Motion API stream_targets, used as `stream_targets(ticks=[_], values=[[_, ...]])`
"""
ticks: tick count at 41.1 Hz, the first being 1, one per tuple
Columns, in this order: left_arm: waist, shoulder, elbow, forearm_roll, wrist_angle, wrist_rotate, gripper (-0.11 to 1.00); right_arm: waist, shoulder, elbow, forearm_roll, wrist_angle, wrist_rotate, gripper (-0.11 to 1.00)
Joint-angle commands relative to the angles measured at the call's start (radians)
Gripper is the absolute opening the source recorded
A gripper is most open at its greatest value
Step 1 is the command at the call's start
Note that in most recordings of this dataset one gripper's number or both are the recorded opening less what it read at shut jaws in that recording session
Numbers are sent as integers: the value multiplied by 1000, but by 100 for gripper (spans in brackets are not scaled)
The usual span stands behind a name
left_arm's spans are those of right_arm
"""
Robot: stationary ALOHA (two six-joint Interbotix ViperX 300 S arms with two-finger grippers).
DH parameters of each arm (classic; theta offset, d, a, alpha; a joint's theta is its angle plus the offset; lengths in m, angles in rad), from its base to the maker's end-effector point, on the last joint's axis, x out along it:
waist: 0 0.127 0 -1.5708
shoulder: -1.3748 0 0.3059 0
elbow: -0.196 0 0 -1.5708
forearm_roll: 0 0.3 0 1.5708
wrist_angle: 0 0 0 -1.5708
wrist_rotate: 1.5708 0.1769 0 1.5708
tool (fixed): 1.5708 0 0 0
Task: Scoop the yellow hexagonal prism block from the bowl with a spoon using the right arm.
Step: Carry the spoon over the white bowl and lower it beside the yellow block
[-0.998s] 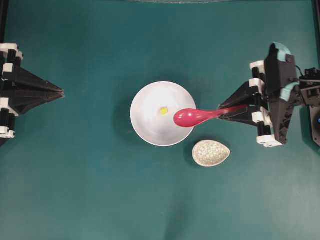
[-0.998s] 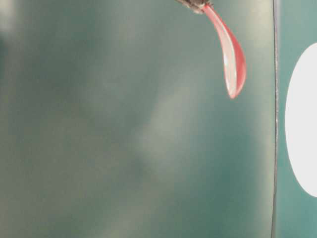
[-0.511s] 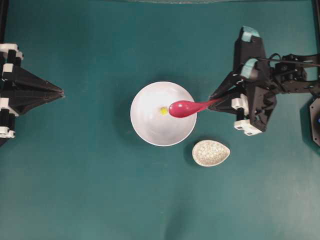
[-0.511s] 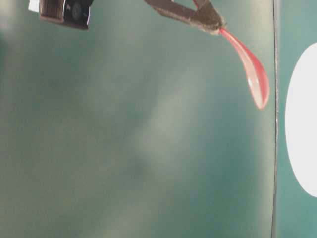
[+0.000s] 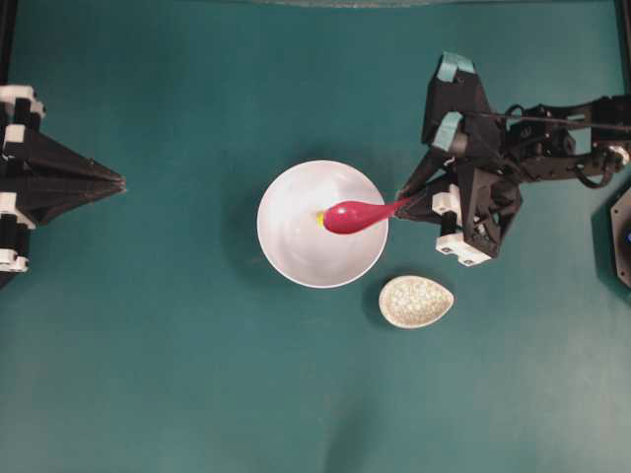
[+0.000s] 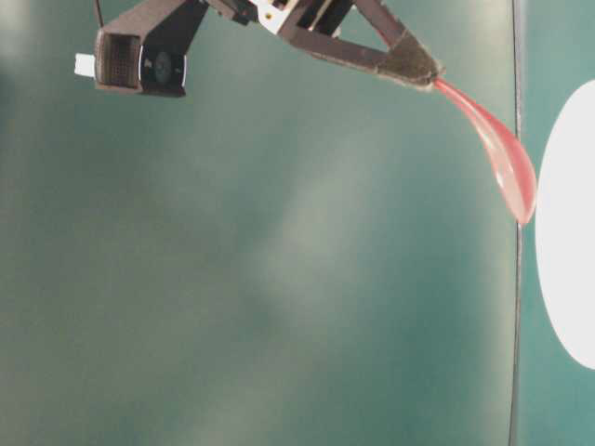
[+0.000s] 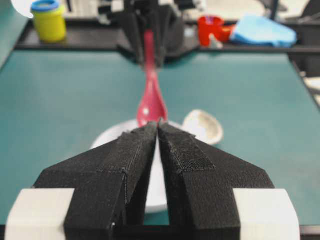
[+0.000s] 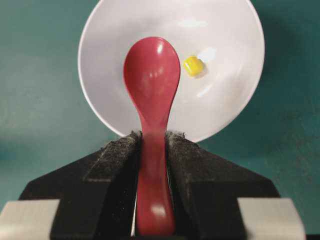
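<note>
The white bowl (image 5: 291, 241) sits mid-table with the yellow hexagonal prism block (image 5: 319, 218) inside it. My right gripper (image 5: 402, 204) is shut on the handle of the magenta-red spoon (image 5: 350, 216). The spoon's head hangs over the bowl's middle and covers most of the block from overhead. In the right wrist view the spoon (image 8: 151, 75) points into the bowl (image 8: 110, 45), the block (image 8: 193, 66) lies just right of its head, and the gripper (image 8: 152, 136) clamps the handle. My left gripper (image 5: 122, 181) rests at the far left, its tips together (image 7: 158, 123).
A small speckled beige oval dish (image 5: 416, 302) lies just below and right of the bowl, under the right arm's reach. Beyond the table's far edge stand a yellow jar (image 7: 48, 20), a red cup (image 7: 210, 27) and a blue cloth (image 7: 262, 31).
The right arm has moved left and swung round, carrying the spoon head from the bowl's right rim to over its middle, beside the block. The left arm has not moved.
</note>
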Motion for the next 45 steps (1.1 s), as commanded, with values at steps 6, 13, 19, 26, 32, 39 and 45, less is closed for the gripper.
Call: stream_targets(ticks=[6, 13, 19, 26, 32, 39, 45], values=[[0, -6, -31, 2, 12, -2, 11, -5, 11, -44, 0, 14, 11, 24], [0, 0, -29, 2, 20, -2, 11, -9, 32, -63, 0, 51, 25, 24], [0, 0, -29, 2, 26, -2, 11, -11, 52, -75, 0, 71, 25, 24], [0, 0, -29, 2, 37, -2, 11, -12, 80, -86, -2, 78, 31, 24], [0, 0, -29, 2, 37, -2, 11, -17, 97, -87, -2, 81, 32, 24], [0, 0, -29, 2, 37, -2, 11, -26, 114, -89, -2, 98, 46, 24], [0, 0, -29, 2, 37, -2, 11, -29, 132, -87, -12, 98, 64, 24]])
